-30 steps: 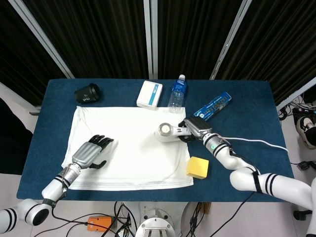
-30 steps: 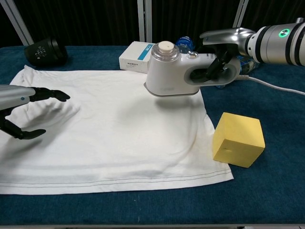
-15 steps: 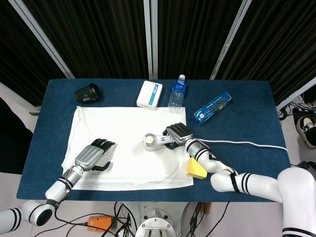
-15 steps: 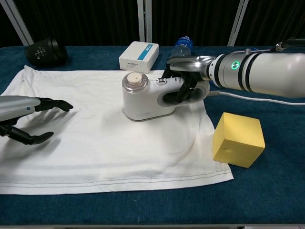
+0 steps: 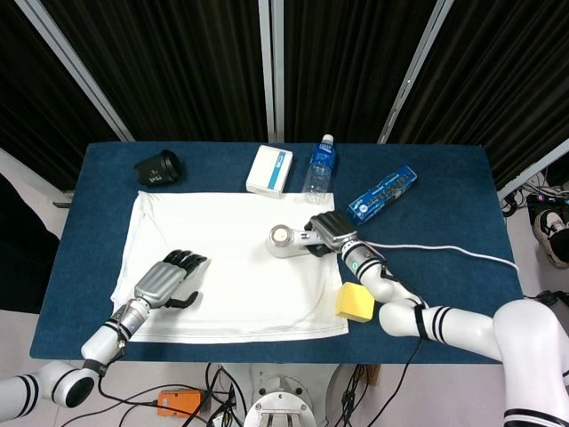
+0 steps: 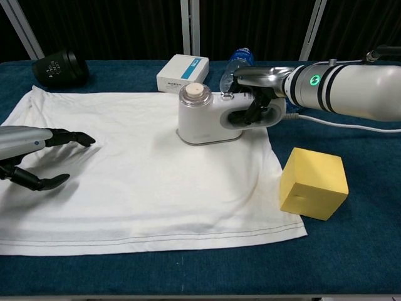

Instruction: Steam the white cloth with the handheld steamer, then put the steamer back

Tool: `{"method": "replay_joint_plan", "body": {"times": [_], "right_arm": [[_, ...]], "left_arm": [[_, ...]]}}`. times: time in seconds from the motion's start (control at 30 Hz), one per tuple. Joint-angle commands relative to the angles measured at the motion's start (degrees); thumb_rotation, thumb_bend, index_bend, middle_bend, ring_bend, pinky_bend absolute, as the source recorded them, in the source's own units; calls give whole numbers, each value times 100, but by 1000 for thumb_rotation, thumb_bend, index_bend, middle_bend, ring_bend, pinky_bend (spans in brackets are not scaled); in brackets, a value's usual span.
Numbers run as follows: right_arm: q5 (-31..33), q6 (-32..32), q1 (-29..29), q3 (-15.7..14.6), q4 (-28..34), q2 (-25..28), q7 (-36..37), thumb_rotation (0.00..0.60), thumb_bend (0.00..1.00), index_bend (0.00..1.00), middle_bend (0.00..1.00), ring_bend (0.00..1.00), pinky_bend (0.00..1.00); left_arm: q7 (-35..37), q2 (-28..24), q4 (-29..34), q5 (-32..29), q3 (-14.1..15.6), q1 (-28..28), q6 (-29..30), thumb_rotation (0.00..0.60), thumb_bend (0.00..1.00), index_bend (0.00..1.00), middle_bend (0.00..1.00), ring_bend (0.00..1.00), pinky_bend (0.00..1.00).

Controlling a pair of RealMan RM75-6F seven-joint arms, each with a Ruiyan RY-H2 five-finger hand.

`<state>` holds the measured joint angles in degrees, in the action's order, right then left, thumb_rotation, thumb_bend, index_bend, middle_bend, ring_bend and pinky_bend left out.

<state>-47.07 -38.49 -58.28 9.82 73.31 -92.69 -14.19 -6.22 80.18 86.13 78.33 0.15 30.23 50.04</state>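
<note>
- Head view: the right hand (image 5: 331, 230) is wrapped around the handle of the white plastic handheld steamer (image 5: 289, 239), which sits on the right half of the white rectangular cloth (image 5: 227, 267) spread over the blue table (image 5: 436, 209).
- Half a second ago the steamer was further toward the cloth's middle; it has now slid back toward the right and far side, so I judge a steaming pass is under way, not finished.
- The left hand (image 5: 169, 277) holds nothing, with its fingers loosely extended above the cloth's left part, much as it was before.
- A white cable (image 5: 444, 254) trails from the steamer off the table's right edge.
- Chest view: the steamer (image 6: 210, 117) stands with its base flat on the cloth (image 6: 138, 182), and the right hand's fingers (image 6: 254, 110) pass through the handle loop.
- The left hand (image 6: 31, 150) hovers, thumb and fingers apart, empty.
- Counted: one steamer, one cloth, one yellow foam cube (image 6: 313, 182) just beside the cloth's right corner, one white carton (image 6: 182, 73), one clear plastic bottle (image 6: 237, 61), one black cylindrical lens-like object (image 6: 61, 68).
- The blue snack packet (image 5: 383, 193) shows plainly only from the head camera.
</note>
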Motion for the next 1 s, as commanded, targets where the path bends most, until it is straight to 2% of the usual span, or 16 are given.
{"method": "replay_joint_plan", "body": {"times": [0.03, 0.13, 0.27, 0.43, 0.73, 1.0], "right_arm": [[118, -36, 44, -8, -51, 66, -27, 600, 577, 965, 866, 886, 553], [111, -128, 126, 51, 65, 180, 64, 600, 577, 965, 867, 886, 553], [-207, -189, 226, 198, 509, 345, 381, 600, 577, 966, 868, 888, 552], [-539, -57, 147, 168, 740, 252, 441, 600, 577, 966, 869, 889, 553], [-567, -9, -60, 62, 295, -273, 203, 600, 577, 967, 869, 890, 553], [-306, -162, 3, 130, -183, -311, 134, 600, 580, 967, 869, 889, 553]], "left_arm": [[-1, -5, 1, -1, 7, 5, 9, 372, 382, 59, 78, 0, 0], [-1, -12, -1, 2, 23, 8, 30, 371, 382, 58, 78, 0, 0], [-16, -23, 19, 26, 38, 4, 95, 372, 382, 59, 78, 0, 0], [-29, -51, 50, 21, 39, 9, 140, 374, 381, 58, 78, 0, 0], [-100, -53, 71, -50, 76, 27, 114, 373, 382, 58, 78, 0, 0], [-111, -38, 54, -72, 78, 44, 130, 373, 382, 59, 78, 0, 0]]}}
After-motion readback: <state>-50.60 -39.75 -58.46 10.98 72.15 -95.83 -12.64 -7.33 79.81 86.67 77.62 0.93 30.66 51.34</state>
